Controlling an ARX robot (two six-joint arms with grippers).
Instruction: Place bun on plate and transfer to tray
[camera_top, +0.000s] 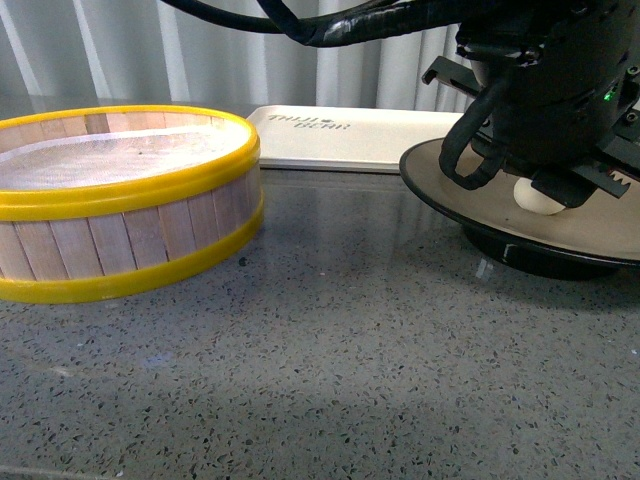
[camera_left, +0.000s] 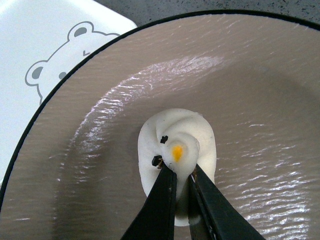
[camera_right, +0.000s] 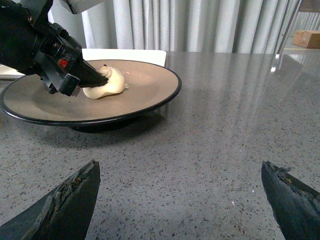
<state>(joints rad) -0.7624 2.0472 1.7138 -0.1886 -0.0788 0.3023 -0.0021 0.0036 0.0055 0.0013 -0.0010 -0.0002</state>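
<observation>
Cream-white bun (camera_left: 175, 132) rested on plate (camera_left: 250, 75), top knot pinched by my left gripper (camera_left: 181, 173); right gripper (camera_right: 182, 196) spread, empty. Tray (camera_top: 340, 140) lay just behind and left of plate.

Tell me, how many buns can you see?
1. The bun lies on the plate, pinched by the left pincer. Part of the steamer basket's inside is hidden behind its wall, so another might be there.

The surface (camera_top: 350, 350) is grey speckled stone, polished. The basket (camera_top: 120, 240) has bare wooden slats between glossy yellow bands. The tray (camera_top: 380, 135) is smooth off-white plastic. The plate (camera_left: 250, 75) shows a rippled satin sheen inside, black at the rim. The bun (camera_left: 195, 130) looks smooth and matt. The right hand's fingers (camera_right: 70, 205) are black, scuffed, rough-edged.
</observation>
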